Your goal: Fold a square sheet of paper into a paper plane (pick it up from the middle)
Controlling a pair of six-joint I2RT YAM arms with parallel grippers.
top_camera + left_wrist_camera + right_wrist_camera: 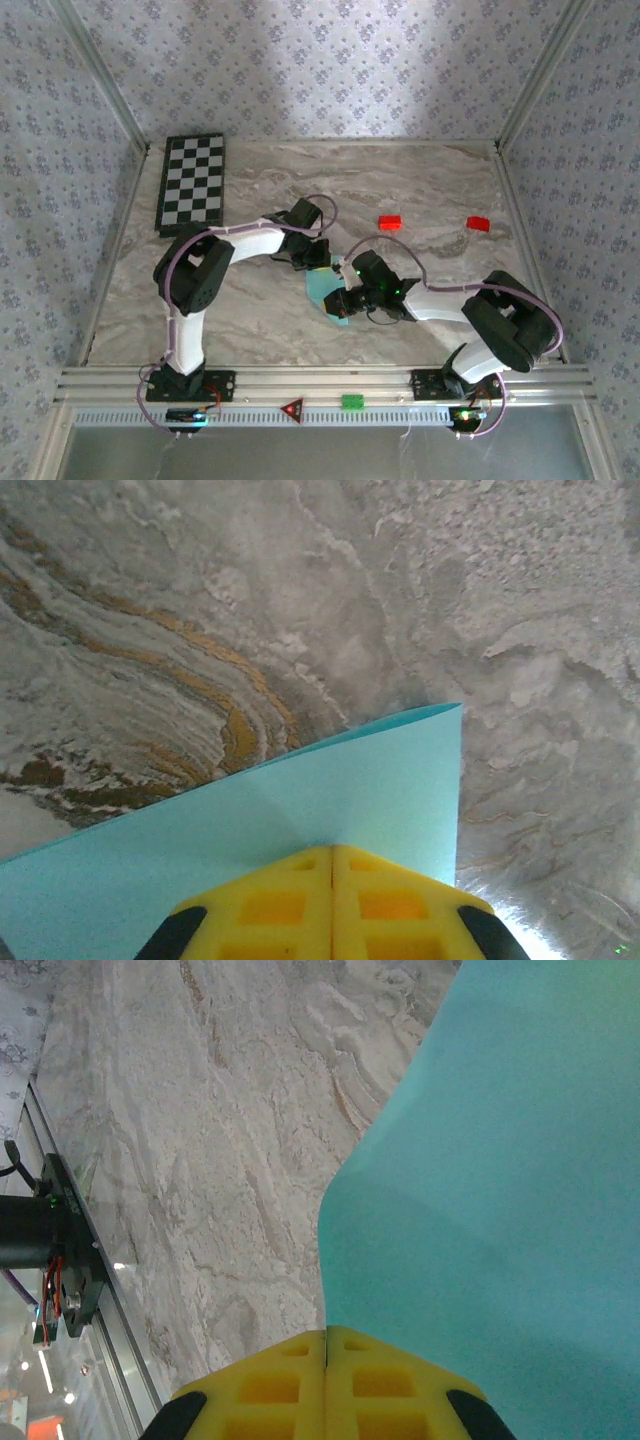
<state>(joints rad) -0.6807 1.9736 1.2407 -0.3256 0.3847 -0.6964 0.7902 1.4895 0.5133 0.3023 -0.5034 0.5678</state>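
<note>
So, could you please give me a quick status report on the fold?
Left hand shut on paper. Right hand shut on it too. Paper mid-table between the arms. Red block and another farther back, clear of it.

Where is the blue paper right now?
Mid-table in the top view, the blue paper is gripped by the left pincer and the right pincer.

The table has a marble-pattern top in grey and cream with ochre veins. Three walls carry pale floral wallpaper, with metal posts at the far corners. A checkerboard lies far left. Two red blocks lie far right, well apart. An aluminium rail runs along the near edge. Soft light falls on the back wall.
</note>
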